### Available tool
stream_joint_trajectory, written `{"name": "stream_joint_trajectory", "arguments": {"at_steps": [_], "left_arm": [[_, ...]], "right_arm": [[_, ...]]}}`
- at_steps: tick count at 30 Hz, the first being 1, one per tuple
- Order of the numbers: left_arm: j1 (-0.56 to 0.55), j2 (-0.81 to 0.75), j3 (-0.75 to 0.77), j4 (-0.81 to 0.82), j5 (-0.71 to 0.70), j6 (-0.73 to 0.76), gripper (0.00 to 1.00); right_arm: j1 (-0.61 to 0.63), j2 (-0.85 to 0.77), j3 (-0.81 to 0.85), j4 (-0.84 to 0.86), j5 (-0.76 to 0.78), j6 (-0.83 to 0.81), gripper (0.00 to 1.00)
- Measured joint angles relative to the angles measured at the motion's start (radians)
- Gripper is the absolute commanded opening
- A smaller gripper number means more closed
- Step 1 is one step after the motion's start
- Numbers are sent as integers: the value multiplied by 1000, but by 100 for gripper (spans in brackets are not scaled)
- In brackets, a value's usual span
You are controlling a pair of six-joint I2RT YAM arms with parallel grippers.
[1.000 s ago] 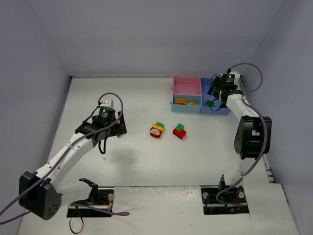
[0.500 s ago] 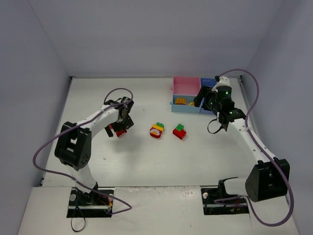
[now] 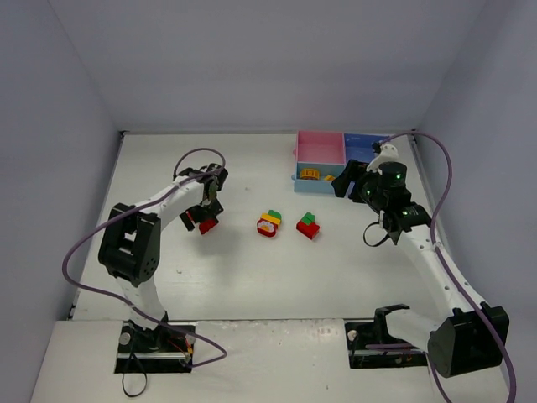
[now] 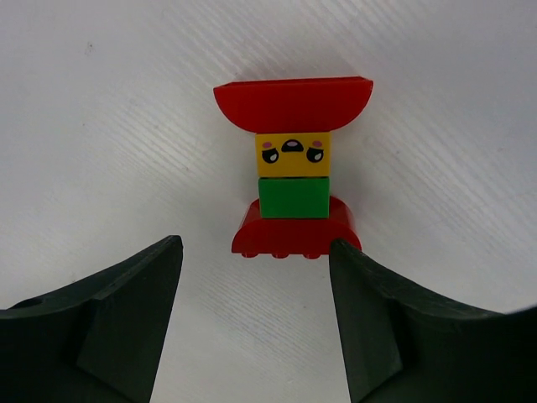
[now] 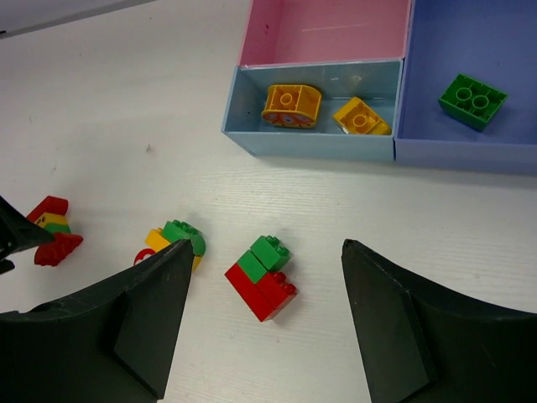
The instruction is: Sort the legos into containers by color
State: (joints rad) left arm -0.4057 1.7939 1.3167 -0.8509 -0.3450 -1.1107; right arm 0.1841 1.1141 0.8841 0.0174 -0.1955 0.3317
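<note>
Grey walls on three sides, white desk [image 3: 252, 269], lit evenly.

**Left gripper** [image 4: 255, 260]: low over the left half of the desk, jaws roughly half apart, nothing between them. Face clump [image 4: 292, 180] lies flat on the desk just past the fingertips, not between them. It is four bricks in a row: curved red, green, yellow with a printed face, curved red.

**Right gripper** [image 5: 267, 248]: hovers above the desk near the trays, jaws parted about as far, holding nothing.

**Trays**, back right, joined:
- Pink tray [image 5: 323, 34]: no brick seen in it.
- Light blue tray [image 5: 310, 143]: two yellow-orange bricks [image 5: 291, 105].
- Blue tray [image 5: 453, 42]: one green brick [image 5: 474, 101].

**Loose, mid-desk**: red-green clump [image 5: 262, 277]; beside it a mixed clump [image 5: 172, 243] of yellow, green and red. Both are well apart from the face clump.

**Judgement**: sorting is partly done, with three clumps left. Red appears bound for the pink tray.

**Risks**:
1. Closing the left jaws where they stand would catch nothing, or only nip the near red base, because the clump sits ahead of the tips.
2. That base is rounded, so a pinch on the curve could squirt the clump forward or spin it on the smooth desk.
3. Every loose piece is multi-colour. Dropped whole, any of them mis-sorts. The bricks need pulling apart first, likely with both grippers, and a stud joint that lets go suddenly may fling a brick.
4. The face clump is far from the trays. A long carry on a poor grip risks a drop.
5. The two arms would meet mid-desk, so contact is possible.
</note>
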Motion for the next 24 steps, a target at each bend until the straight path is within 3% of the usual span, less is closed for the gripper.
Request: {"name": "stream_joint_trajectory", "arguments": {"at_steps": [14,18,22,24], "left_arm": [[69,105,63,87,5,41,58],[79,127,63,109,13,51,47],[79,133,61,131,26,59,28],[79,134,61,138,28,61,26]], "right_arm": [[0,-17,-49,-3,-71,0,69],[0,-28,-58,-3,-84,0,69],[0,-30,-68,-2,-92,0,69],[0,-30,-76,-4,-98,0,69]]}}
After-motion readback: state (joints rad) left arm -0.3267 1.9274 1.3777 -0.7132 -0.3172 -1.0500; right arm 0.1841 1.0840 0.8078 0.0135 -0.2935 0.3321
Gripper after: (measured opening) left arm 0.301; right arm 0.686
